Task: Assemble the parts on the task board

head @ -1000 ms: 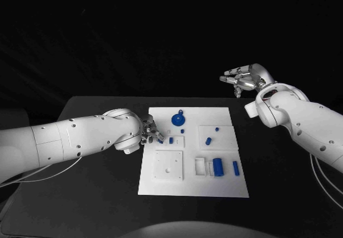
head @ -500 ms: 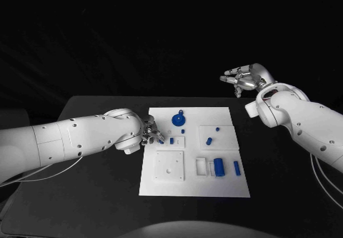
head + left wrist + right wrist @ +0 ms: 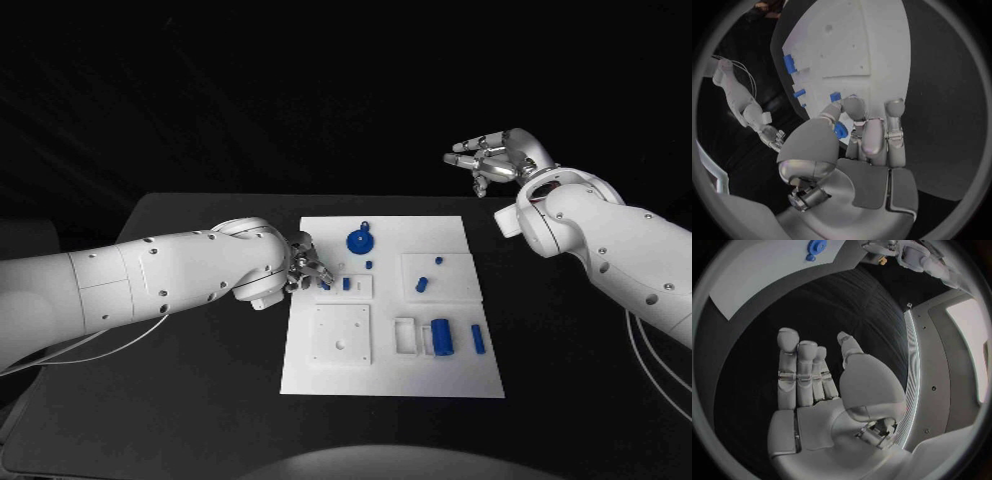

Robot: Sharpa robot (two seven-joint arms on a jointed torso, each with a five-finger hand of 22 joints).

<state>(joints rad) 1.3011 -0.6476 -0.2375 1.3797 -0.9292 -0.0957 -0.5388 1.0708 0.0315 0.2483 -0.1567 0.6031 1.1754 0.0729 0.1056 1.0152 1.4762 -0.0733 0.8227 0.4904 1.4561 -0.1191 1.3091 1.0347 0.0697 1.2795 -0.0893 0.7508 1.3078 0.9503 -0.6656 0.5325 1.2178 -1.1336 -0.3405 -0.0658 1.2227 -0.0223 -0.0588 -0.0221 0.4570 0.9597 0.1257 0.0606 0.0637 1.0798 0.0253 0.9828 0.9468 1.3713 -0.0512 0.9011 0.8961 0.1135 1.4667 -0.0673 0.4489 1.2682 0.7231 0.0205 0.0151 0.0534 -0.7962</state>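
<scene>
While the left hand (image 3: 303,268) rests at the left edge of the task board (image 3: 392,375), pinching a small blue part (image 3: 840,131) between thumb and finger, we see the right hand (image 3: 490,158) raised at the table's (image 3: 173,220) far right, fingers spread and holding nothing. Compared with half a second earlier, we find both hands and every part in the same place. Where the head view hides the pinched part behind the left hand, the left wrist view hides it behind the fingertips, and the right wrist view shows the blue round part (image 3: 815,248) on the board's far end.

The left robot hand (image 3: 861,145) hides most of a small blue part (image 3: 840,131) between its fingertips.
</scene>
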